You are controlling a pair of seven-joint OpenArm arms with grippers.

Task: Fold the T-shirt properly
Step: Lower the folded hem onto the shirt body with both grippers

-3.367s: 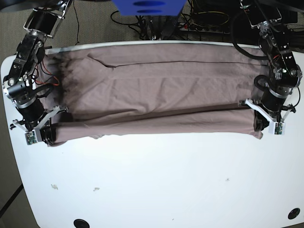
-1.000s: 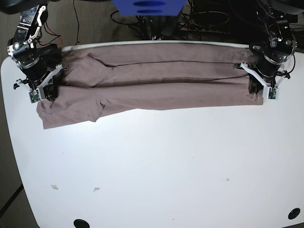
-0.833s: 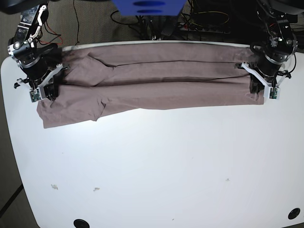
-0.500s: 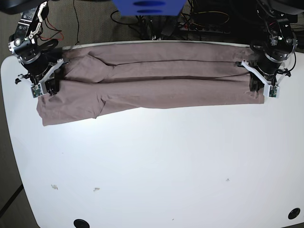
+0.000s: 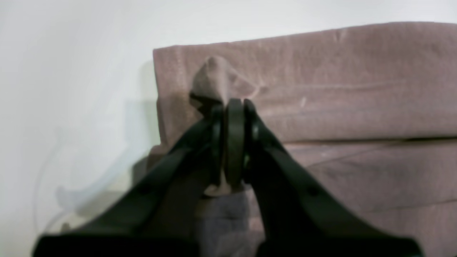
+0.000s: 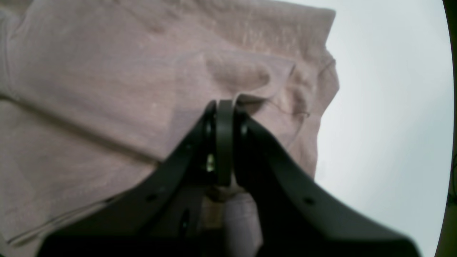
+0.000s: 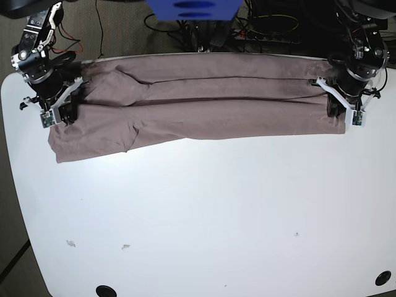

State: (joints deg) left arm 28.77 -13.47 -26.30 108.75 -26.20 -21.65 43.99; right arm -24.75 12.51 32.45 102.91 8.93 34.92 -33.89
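Note:
The mauve T-shirt [image 7: 204, 105] lies as a long, narrow folded band across the far part of the white table. At the band's right end in the base view, my left gripper [image 7: 336, 112] is shut on a pinch of the T-shirt. The left wrist view shows this gripper [image 5: 232, 107] closed, with a peak of fabric [image 5: 214, 82] bunched at its tips. At the band's left end, my right gripper [image 7: 64, 115] is also shut on the T-shirt. In the right wrist view this gripper [image 6: 223, 107] clamps a folded edge of cloth [image 6: 250, 78].
The white table [image 7: 204, 216] stretches toward the front, with small specks [image 7: 70, 243] and two black holes [image 7: 105, 290] [image 7: 383, 278] near its front corners. Cables and a blue box [image 7: 192, 7] sit beyond the far edge.
Both grippers have carried the shirt's near edge toward the far side of the table, narrowing the band. Over the last second they crept only slightly farther back.

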